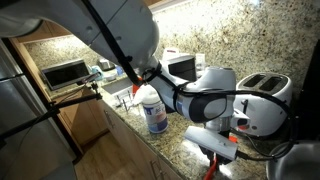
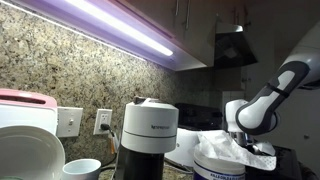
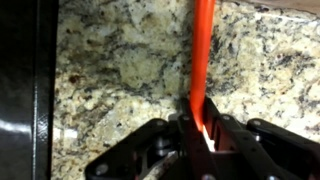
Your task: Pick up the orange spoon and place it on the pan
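Orange spoon (image 3: 202, 60) | handle between pincer (image 3: 200, 128) tips | pinched tight | granite counter (image 3: 110, 70) behind

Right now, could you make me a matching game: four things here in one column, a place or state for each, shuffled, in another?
1 orange spoon
2 toaster
3 coffee machine
4 light strip

A switched on, glowing
B clamped between the fingers
C beside the wall socket
D white, slots on top

Pairs: 1-B, 2-D, 3-C, 4-A
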Robot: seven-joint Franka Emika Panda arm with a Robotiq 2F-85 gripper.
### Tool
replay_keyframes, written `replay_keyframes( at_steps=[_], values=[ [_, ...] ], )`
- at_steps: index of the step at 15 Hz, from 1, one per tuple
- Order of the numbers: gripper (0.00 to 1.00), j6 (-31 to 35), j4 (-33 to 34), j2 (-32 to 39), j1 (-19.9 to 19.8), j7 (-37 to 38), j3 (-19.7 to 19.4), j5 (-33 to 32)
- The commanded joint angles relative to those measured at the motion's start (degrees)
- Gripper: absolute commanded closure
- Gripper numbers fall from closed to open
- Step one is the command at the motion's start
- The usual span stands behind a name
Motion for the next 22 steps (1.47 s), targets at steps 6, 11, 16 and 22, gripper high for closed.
replay_keyframes(
  at_steps=[6,11,16,22],
  values=[
    [0.96,6.8,-9.4,-11.2,1.7,2.9,-2.1,-1.6],
    [0.96,8.5,-14.5,-18.8,4.5,7.6,-4.7,-4.9],
    [0.96,7.1,-16.7,-21.8,6.4,10.9,-5.4,-7.0],
    [0.96,9.1,-17.5,-22.7,3.9,15.1,-3.6,5.0]
  ],
)
